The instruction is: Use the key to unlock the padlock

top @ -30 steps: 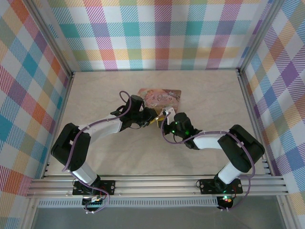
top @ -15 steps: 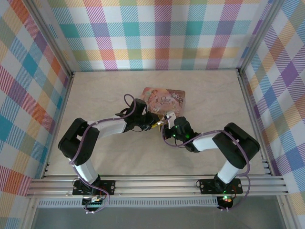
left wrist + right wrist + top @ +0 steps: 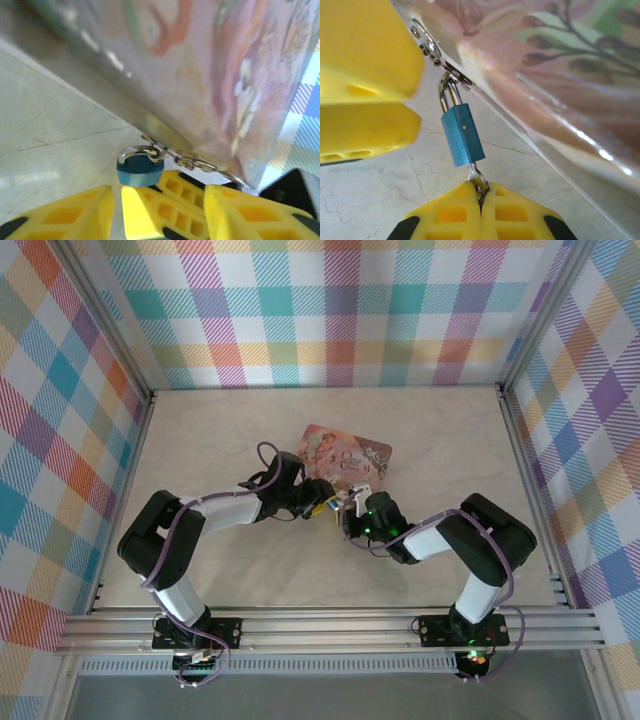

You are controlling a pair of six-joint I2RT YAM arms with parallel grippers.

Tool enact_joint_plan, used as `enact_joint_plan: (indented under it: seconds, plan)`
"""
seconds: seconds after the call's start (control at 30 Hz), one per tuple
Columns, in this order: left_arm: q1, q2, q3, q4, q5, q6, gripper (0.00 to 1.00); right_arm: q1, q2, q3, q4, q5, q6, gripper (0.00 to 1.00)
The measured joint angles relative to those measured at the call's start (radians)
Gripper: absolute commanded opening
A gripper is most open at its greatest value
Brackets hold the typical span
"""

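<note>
right wrist view: blue padlock (image 3: 462, 135) hangs from the pink tin box (image 3: 560, 75), key (image 3: 478, 180) in its base, right pincer (image 3: 481, 197) clamped on the key. from above, left pincer (image 3: 322, 504) sits just beside it. its own camera shows its jaws apart, wider than a second ago. the box has turned on the desk (image 3: 200, 440).

No brand or number can be read anywhere. The pink tin box (image 3: 345, 456) carries a short line of dark curly script near the middle of its illustrated lid, readable from the top external camera as 'Once Upon a Time'. The padlock (image 3: 462, 134), hanging just below the box's edge, bears a small round dot on its blue face, no legible mark.
</note>
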Motion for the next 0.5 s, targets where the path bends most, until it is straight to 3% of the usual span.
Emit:
enact_joint_plan:
  seconds: [0.13,0.5]
  plan:
    - [0.021,-0.067,-0.025,0.007,-0.003,-0.002,0.60,0.001,0.000,0.000,0.007,-0.016,0.026,0.00]
    - [0.059,-0.100,-0.189,0.178,-0.007,-0.089,0.48,0.001,-0.010,0.019,-0.019,-0.067,0.141,0.00]
